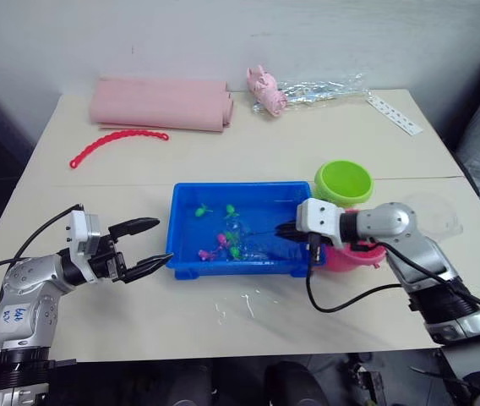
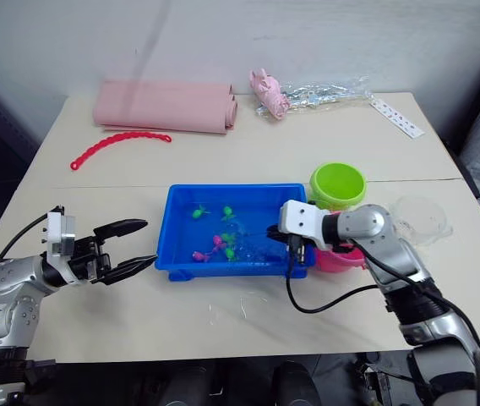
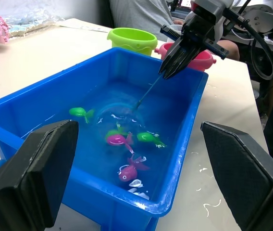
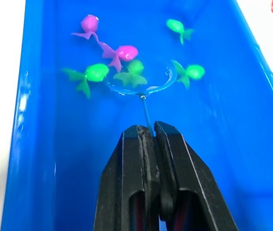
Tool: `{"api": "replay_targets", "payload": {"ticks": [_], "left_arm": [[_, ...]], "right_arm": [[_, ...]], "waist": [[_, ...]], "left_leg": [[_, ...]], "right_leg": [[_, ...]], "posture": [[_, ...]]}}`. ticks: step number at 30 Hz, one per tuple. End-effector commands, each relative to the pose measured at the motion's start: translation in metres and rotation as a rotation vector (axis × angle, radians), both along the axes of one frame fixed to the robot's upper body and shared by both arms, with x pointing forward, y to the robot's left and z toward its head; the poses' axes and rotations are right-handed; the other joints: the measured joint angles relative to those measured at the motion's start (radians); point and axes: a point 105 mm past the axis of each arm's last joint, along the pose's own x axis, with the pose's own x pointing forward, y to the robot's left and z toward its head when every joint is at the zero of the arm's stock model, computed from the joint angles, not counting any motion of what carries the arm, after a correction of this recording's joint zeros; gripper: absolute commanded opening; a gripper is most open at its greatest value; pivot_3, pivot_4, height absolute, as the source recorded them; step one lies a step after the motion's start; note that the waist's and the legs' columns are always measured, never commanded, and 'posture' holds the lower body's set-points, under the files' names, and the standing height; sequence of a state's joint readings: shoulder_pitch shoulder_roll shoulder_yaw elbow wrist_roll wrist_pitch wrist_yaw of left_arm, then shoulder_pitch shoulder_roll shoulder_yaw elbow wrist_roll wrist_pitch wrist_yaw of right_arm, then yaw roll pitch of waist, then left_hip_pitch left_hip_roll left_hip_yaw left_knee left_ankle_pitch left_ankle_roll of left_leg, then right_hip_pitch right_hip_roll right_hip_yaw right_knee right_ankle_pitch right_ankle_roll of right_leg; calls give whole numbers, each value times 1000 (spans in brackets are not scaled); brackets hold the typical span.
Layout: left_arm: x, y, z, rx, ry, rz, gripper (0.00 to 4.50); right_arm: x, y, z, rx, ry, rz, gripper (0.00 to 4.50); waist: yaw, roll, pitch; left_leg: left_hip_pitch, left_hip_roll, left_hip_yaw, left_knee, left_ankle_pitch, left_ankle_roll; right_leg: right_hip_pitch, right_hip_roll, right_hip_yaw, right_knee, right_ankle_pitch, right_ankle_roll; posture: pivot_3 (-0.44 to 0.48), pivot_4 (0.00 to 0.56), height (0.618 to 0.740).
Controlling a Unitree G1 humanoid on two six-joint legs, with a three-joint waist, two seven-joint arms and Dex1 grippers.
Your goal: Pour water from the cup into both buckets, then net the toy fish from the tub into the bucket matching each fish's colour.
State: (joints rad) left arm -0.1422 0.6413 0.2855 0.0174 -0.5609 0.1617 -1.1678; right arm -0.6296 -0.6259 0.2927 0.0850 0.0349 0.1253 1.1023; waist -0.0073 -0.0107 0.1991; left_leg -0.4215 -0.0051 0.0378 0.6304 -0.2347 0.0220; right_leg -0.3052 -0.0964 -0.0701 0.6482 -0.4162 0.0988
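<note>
I see the table (image 1: 248, 152) carrying the blue tub (image 1: 238, 230) around its middle, with the green bucket (image 1: 343, 182) and pink bucket (image 1: 354, 254) touching the tub's right end and the clear cup (image 1: 433, 216) just beyond them toward the right edge. My right gripper (image 4: 152, 132) is clamped on a thin blue net (image 4: 141, 84) whose ring sits in the water among the fish (image 4: 127, 65), four green and two pink, clustered in the tub's left half. My left gripper (image 1: 143, 243) hangs wide apart, holding nothing, just off the tub's left end.
</note>
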Motion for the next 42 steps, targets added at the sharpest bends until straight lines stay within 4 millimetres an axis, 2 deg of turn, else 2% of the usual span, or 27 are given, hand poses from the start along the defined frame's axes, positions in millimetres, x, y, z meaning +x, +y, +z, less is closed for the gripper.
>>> {"api": "replay_targets", "payload": {"ticks": [1,15,19,24,32,37,39,42], "left_arm": [[-3,2,3,-5,-20,2,4467],[-7,11,1,18,-10,31,4467],[-8,12,2,19,-11,36,4467],[-8,13,3,19,-13,41,4467],[-7,14,3,15,-11,40,4467],[-8,13,5,9,-24,18,4467],[-8,11,6,3,-30,5,4467],[-6,7,9,0,-39,-18,4467]], "right_arm": [[5,3,8,-15,-34,20,0],[6,31,12,98,31,61,0],[5,31,17,123,43,60,0],[1,22,25,209,136,32,0],[-7,8,37,276,179,12,0],[-20,-21,51,316,135,-16,0],[-26,-32,59,332,64,1,0],[-31,-48,61,344,63,-28,0]], "waist": [[0,0,0],[-1,0,0],[-3,0,0],[-6,0,0],[-7,0,0],[-2,0,0],[1,0,0],[2,0,0]], "left_leg": [[0,0,0,0,0,0],[0,0,0,0,0,0],[0,0,0,0,0,0],[0,0,0,0,0,0],[0,0,0,-1,0,0],[0,0,0,-1,0,0],[0,0,0,-1,-1,0],[0,0,0,-1,-1,0]], "right_leg": [[0,0,0,0,0,0],[-1,0,0,5,0,0],[-1,0,0,5,0,0],[-1,0,0,5,0,0],[-1,0,0,5,0,0],[-1,0,0,4,0,0],[0,0,0,3,0,0],[0,0,0,0,0,0]], "posture": [[0,150,740],[0,150,740],[0,150,740],[0,150,740],[0,150,740],[0,150,740],[0,150,740],[0,150,740]]}}
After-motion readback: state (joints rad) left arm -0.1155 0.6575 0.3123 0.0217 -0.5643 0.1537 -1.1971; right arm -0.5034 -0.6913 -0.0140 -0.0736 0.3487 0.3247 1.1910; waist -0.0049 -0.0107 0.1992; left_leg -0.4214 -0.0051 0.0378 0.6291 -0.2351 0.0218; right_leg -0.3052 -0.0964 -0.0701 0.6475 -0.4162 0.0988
